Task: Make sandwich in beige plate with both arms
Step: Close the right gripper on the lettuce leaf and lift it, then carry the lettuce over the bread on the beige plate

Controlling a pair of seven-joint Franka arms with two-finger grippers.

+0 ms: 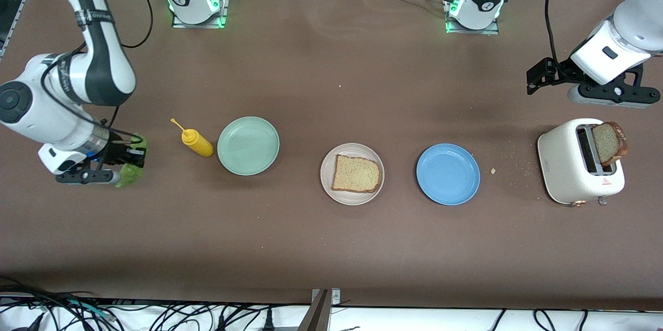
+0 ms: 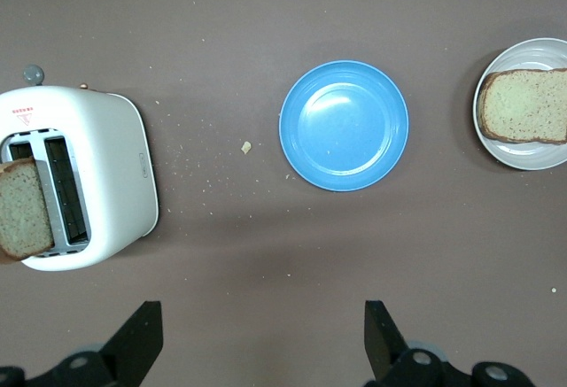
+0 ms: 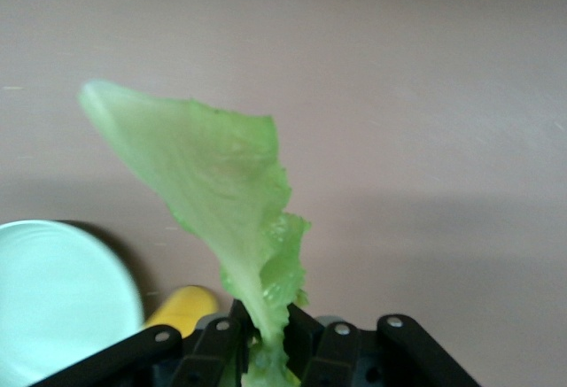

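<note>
The beige plate [image 1: 327, 175] sits mid-table with one tan bread slice [image 1: 356, 173] lying on it. A second bread slice [image 1: 608, 143] stands tilted in a slot of the white toaster [image 1: 567, 165]. My right gripper [image 1: 129, 162] is shut on a ruffled green lettuce leaf [image 3: 221, 192], which it holds over bare table at the right arm's end, beside the mustard bottle. My left gripper [image 1: 541, 77] is open and empty above the table near the toaster. In the left wrist view, its gripper [image 2: 261, 329] looks down on the toaster [image 2: 106, 166], its bread slice [image 2: 22, 210] and the beige plate [image 2: 523, 161].
A yellow mustard bottle [image 1: 196, 142] lies beside a pale mint-green plate [image 1: 248, 145]. A blue plate [image 1: 448, 174] sits between the beige plate and the toaster. Crumbs lie on the table near the toaster.
</note>
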